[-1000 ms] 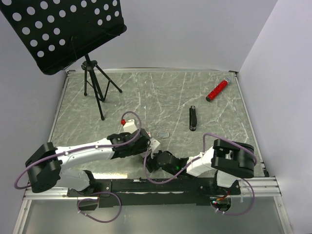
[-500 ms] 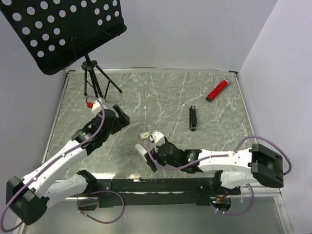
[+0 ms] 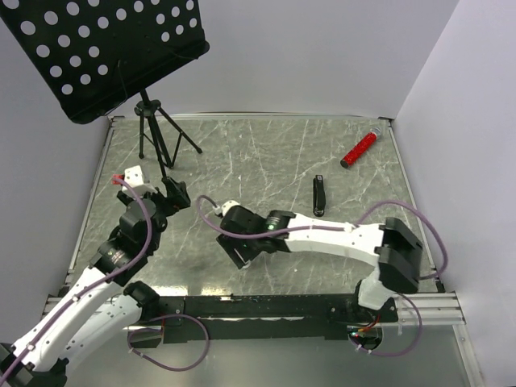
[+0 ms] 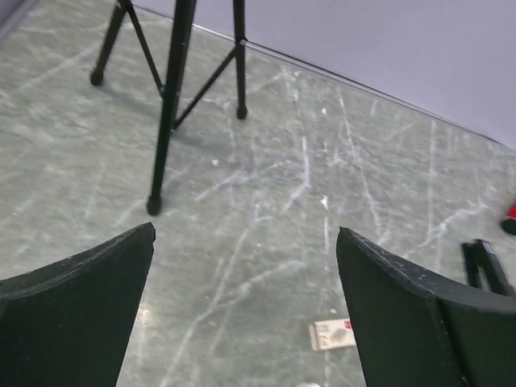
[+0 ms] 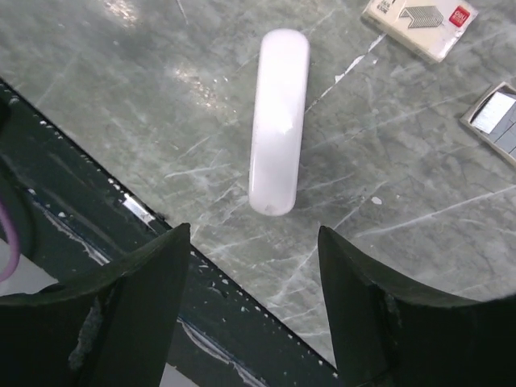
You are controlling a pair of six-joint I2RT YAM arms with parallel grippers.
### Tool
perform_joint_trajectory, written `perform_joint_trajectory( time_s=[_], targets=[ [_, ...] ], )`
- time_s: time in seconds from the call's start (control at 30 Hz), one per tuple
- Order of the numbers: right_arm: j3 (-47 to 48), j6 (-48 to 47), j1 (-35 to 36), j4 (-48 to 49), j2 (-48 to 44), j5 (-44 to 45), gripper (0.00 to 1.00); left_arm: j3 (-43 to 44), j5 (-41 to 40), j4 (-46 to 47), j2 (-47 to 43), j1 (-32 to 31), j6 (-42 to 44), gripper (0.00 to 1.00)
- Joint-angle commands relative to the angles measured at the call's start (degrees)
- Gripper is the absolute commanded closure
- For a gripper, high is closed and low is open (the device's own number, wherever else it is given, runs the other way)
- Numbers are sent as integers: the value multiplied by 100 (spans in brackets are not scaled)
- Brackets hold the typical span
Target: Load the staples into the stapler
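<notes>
While the left gripper (image 4: 246, 234) hung over the grey marbled table (image 4: 266, 161) with its 2 black fingers (image 4: 76, 322) spread wide and nothing between them, the right gripper (image 5: 251, 234) was likewise wide open and empty, poised by one end of a white rounded plastic bar (image 5: 279, 121). Beyond that bar lay the staples: a small cream cardboard box with red print (image 5: 419, 22) and, near it, a greyish rectangular tray piece (image 5: 496, 117). The slim black bar-shaped stapler (image 3: 319, 196) lay flat, apart from both grippers, nearer a red cylinder (image 3: 359, 148). A black tripod music stand (image 3: 153, 137) stood far left.
</notes>
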Motion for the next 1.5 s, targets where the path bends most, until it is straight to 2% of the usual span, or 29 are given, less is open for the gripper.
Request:
perform_joint_trajectory(
  time_s=[0.0,0.1,0.33,0.5,0.57,0.63,1.17,1.37,1.47],
  targets=[
    [779,-97,-95,-1024,673,-35,30,-371,-413,823,-166,25,861,1],
    [1219,-97,-112,-1331,1113,114,31,-503,-449,938,-167,25,950,1],
    [1843,-229,-209,-1587,1747,-26,43,-513,-361,1140,-17,77,1038,0],
    [1827,-273,-314,-1535,2002,-325,58,-547,-308,1210,-61,297,1046,0],
    [1782,-291,-314,-1482,2011,-421,72,-539,-125,1193,-70,402,959,1],
    [1703,-282,-314,-1429,2011,-448,78,-539,-71,1176,-79,420,923,1],
    [1273,-221,-297,-1016,2090,-475,78,-565,-71,1175,-61,517,870,1],
    [1588,-273,-306,-1322,1748,-203,78,-495,-71,1105,1,508,809,1],
    [1904,-256,-306,-1534,1537,-123,73,-565,-88,1140,-131,526,792,1]
  ],
)
